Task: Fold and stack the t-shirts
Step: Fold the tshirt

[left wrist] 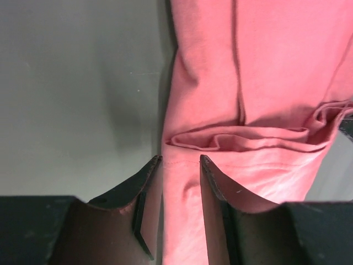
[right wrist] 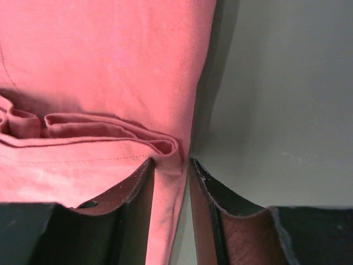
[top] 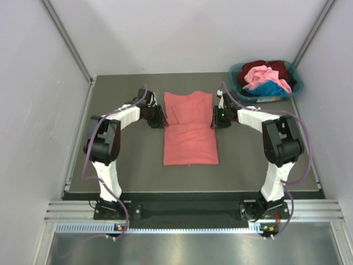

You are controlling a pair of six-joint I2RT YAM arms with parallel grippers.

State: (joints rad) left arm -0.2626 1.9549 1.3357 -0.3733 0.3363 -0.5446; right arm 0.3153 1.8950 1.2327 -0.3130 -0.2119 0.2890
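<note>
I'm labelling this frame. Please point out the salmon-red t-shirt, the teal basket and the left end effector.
salmon-red t-shirt (top: 190, 144), top external view, middle of its near part.
teal basket (top: 273, 99), top external view, its near wall.
left end effector (left wrist: 181, 161), left wrist view, gap between its fingertips.

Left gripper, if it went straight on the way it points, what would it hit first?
Probably the bunched fold across the red shirt, just ahead of the left gripper; depth is hard to judge.

Four t-shirts (top: 190, 132), one basket (top: 274, 98), two arms (top: 105, 144)
</note>
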